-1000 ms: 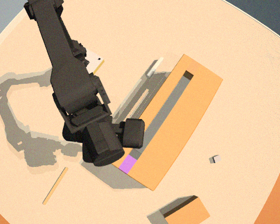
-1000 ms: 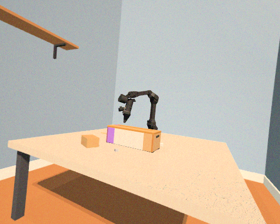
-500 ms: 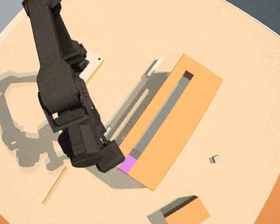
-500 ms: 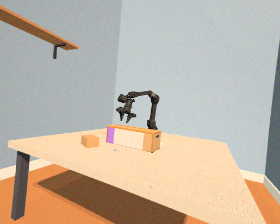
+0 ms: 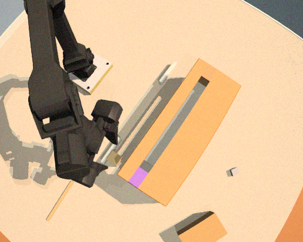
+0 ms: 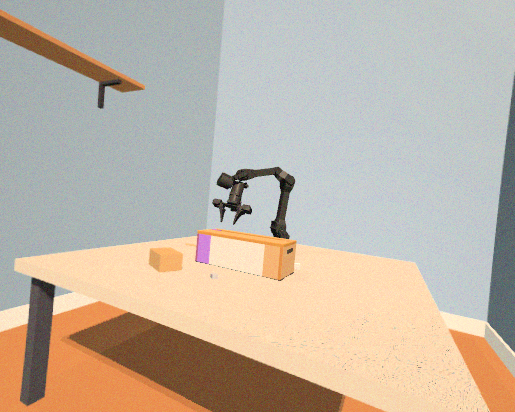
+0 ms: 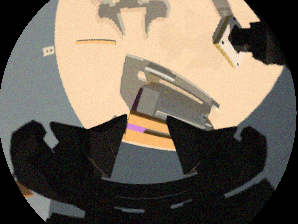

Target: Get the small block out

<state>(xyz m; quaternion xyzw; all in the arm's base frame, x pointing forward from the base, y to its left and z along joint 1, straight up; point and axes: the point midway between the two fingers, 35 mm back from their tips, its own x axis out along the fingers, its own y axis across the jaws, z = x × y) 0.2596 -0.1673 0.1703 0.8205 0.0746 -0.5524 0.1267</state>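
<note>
The orange box (image 5: 184,141) (image 6: 278,262) stands on the table with a long slot in its top and a purple section (image 5: 138,177) (image 6: 203,248) (image 7: 135,128) at one end. A small brownish, block-like patch (image 5: 115,158) (image 7: 151,80) shows in the shadow beside the box near its purple end. I cannot tell for sure whether it is the block, and no block is clearly seen on the shelf. My gripper (image 5: 112,155) (image 6: 228,222) (image 7: 147,117) is open and empty, above the height of the box top, near the purple end.
A small pale cube (image 5: 235,171) (image 6: 213,276) lies on the table on the box's far side. A separate orange block (image 5: 203,230) (image 6: 165,259) stands beyond the purple end. A thin stick (image 5: 59,201) (image 7: 95,42) lies on the arm's side. The white base plate (image 5: 99,76) is behind the gripper.
</note>
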